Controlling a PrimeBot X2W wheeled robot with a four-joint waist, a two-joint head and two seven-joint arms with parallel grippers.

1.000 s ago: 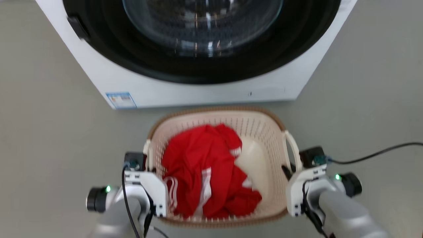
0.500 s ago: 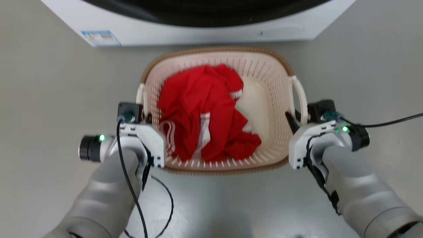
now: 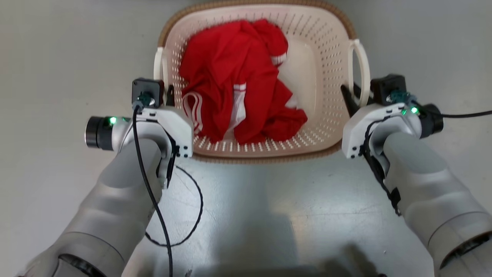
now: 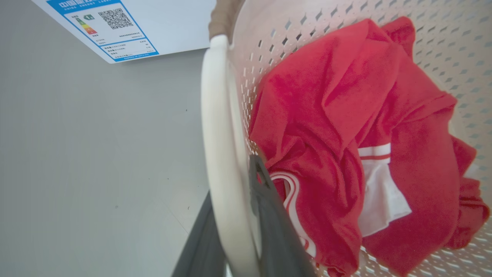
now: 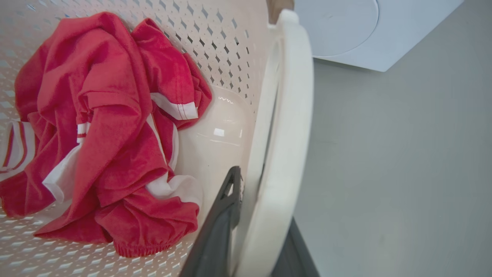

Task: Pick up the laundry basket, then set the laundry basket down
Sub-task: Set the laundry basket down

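The laundry basket (image 3: pixel 326 73) is cream, perforated and brown-rimmed, and sits at the top centre of the head view with a crumpled red garment (image 3: pixel 234 77) inside. My left gripper (image 3: pixel 166 94) is shut on the basket's left loop handle (image 3: pixel 157 65). My right gripper (image 3: pixel 355 96) is shut on the right loop handle (image 3: pixel 363 65). In the left wrist view the white handle (image 4: pixel 217 127) runs between the dark fingers (image 4: pixel 269 215) of my left gripper (image 4: pixel 230 181). The right wrist view shows the right gripper (image 5: pixel 265 196) clamped likewise on its handle (image 5: pixel 286 115). Whether the basket touches the floor I cannot tell.
The white washing machine (image 4: pixel 161 23) stands just beyond the basket, its lower corner (image 5: pixel 357 30) in the right wrist view. Grey floor (image 3: pixel 50 57) lies on both sides. A black cable (image 3: pixel 194 215) loops below my left arm and another (image 3: pixel 465 114) trails right.
The whole head picture has shifted: the washing machine slid out at the top, and the basket and both arms sit higher in it. Both grippers hold the handles as before.
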